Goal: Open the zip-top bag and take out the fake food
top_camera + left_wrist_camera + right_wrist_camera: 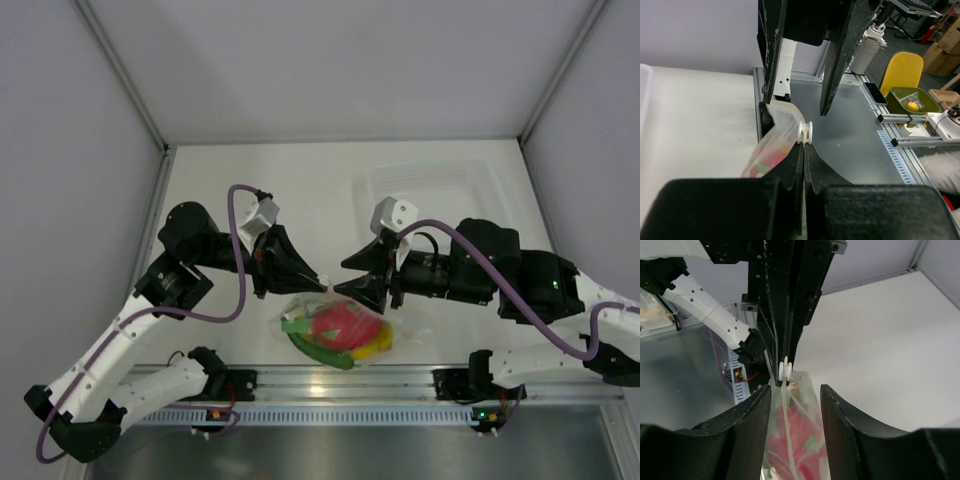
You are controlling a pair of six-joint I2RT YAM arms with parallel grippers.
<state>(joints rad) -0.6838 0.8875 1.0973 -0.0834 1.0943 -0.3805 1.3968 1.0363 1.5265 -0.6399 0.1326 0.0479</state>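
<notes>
Grip comes first: my left claw (pixel 804 145) is pressed together on the white slider (pixel 805 133) at the top end of the zip strip, with only the slider's little wheel showing past the tips. My right claw (pixel 795 390) stands apart, one jaw on each side of the strip just below the slider, and as far as I can tell it touches nothing. The zip-top bag (pixel 335 325) hangs from that pinch. Its top is lifted between my two claws and its belly hangs in the air, clear of the table (pixel 250 180), about midway between my arm bases. The fake food is inside: a red fruit (pixel 340 322), a yellow banana bunch (pixel 375 345) and a green piece (pixel 322 352) low on the near side.

To do this well, I judge that the right claw should close on the strip itself, just beside the slider, and take both plastic lips rather than the loose film lower down. Then one claw anchors while the other draws the slider straight along the strip. A sideways tug would likely only crumple the soft pouch or swing the whole bag.

Room is tight, since my claws meet almost tip to tip and any closing move risks knocking the left fingers. The metal rail (pixel 350 378) runs just near of the bag, so a dropped toy could roll toward it. The clear tray (pixel 430 180) sits far right, well apart and out of the way.
</notes>
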